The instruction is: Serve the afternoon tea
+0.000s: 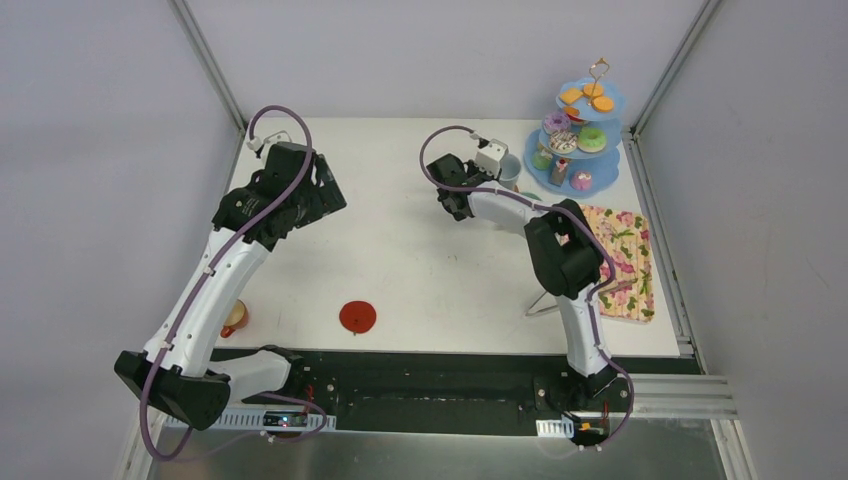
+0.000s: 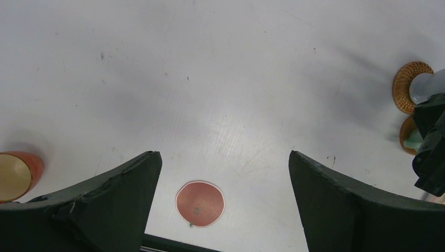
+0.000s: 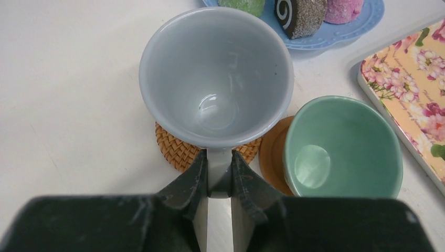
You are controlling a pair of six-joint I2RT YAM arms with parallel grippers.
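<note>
Right gripper (image 3: pixel 219 181) pinches the handle of the grey-blue ceramic cup (image 3: pixel 215 73) over a round woven coaster (image 3: pixel 176 147) at the far-right corner of the desk (image 1: pixel 430 250), beside the mint green cup (image 3: pixel 343 147); left gripper (image 2: pixel 223 157) gapes empty; orange cup (image 2: pixel 16 176) and flat red coaster (image 2: pixel 200 203), near edge, not yet paired.

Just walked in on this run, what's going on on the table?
The right gripper is shut on the near side of the grey-blue cup, which is over a woven coaster beside the mint green cup, close to the three-tier stand. Whether the cup is lifted is unclear. The left gripper hangs open over the table, holding nothing. A red coaster and the orange cup sit apart near the front edge.
</note>
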